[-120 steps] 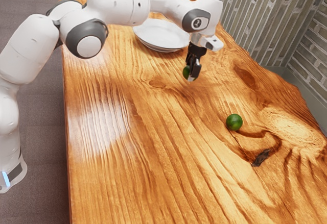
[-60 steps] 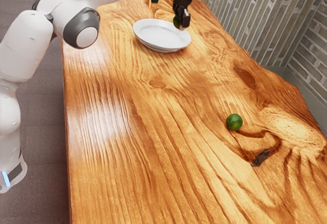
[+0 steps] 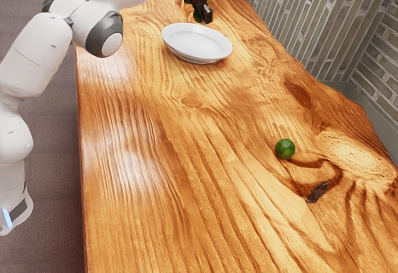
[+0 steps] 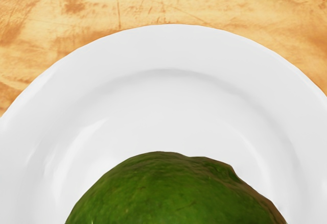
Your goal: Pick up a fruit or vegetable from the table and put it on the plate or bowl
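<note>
Exterior view: my end effector (image 3: 203, 13) is clamped on a green fruit (image 3: 198, 17), held above the white plate (image 3: 193, 44). Worktop (image 3: 186, 173) is orange wood w/ heavy grain & a dark knot (image 3: 318, 192); 2nd green fruit (image 3: 285, 148) lies near it. Grey brick wall (image 3: 336, 18) on exterior view's right, grey floor (image 3: 56, 223) on its left.

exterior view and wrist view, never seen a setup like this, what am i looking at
This is a simulated white robot arm at a wooden table. The exterior view comes from a camera at the arm's side; the wrist view from a camera on its hand, looking down. The black pincer at the arm's tip is shut on a green fruit, held over a white plate. A second round green fruit lies on the table, apart from the plate, toward the exterior view's right.
</note>
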Robot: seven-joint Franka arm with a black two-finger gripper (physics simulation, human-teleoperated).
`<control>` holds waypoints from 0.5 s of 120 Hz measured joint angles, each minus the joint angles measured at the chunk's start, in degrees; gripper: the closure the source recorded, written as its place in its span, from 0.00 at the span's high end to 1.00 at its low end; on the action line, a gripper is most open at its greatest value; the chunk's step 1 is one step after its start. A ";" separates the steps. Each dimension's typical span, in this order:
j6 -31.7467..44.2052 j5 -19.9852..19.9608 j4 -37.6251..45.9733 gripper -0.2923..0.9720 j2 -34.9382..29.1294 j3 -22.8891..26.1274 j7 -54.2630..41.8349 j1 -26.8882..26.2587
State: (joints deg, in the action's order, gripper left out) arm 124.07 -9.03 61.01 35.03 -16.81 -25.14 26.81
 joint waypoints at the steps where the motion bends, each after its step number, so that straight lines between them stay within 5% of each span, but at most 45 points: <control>1: 0.42 -0.03 0.00 0.45 0.19 0.01 0.01 0.04; 22: 6.28 -0.32 0.01 0.46 1.27 0.03 0.37 0.22; 37: 8.49 -1.79 0.01 0.64 1.30 0.02 0.24 0.26; 60: 10.08 -2.78 0.09 0.74 1.35 0.02 0.02 1.07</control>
State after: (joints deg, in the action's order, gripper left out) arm 134.15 -11.81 61.10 36.39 -16.79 -25.13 27.88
